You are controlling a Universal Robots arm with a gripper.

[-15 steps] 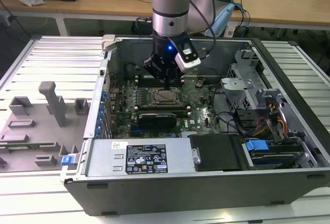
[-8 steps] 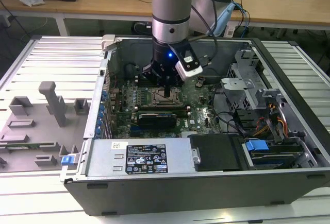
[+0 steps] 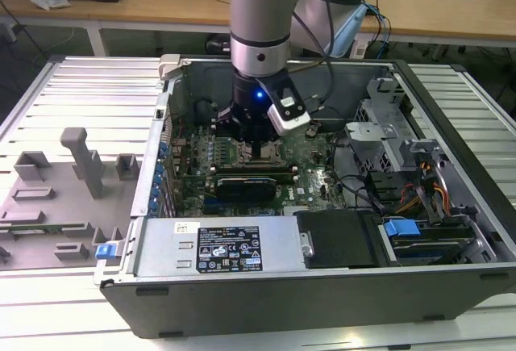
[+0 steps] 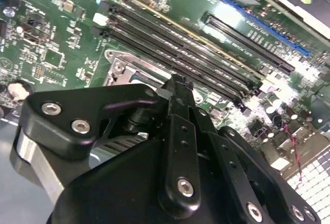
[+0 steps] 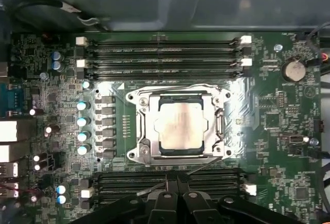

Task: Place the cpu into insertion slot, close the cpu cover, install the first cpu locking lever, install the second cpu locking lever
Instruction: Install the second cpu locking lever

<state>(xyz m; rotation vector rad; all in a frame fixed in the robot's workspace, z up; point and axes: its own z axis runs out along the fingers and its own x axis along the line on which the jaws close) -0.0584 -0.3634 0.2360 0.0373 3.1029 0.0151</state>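
In the first wrist view the cpu (image 5: 179, 128) lies flat in the insertion slot (image 5: 133, 98), its silvery-beige top showing through the window of the cpu cover (image 5: 147, 127). The cover lies down flat over it. A thin metal locking lever slants out from the cover's near edge. My gripper (image 5: 178, 192) is shut with nothing between its black fingers (image 5: 166, 203), a short way off the socket over a bank of memory slots. In the second wrist view the gripper (image 4: 178, 87) hovers by a socket corner (image 4: 118, 67). In the exterior view the gripper (image 3: 256, 135) hangs just above the socket (image 3: 260, 156).
The green motherboard (image 3: 318, 175) sits inside an open computer case (image 3: 242, 302). A long black expansion card (image 3: 251, 181) lies close to the socket. Drive bays and cables (image 3: 419, 198) fill the exterior view's right. A grey fixture tray (image 3: 64, 198) lies at its left.
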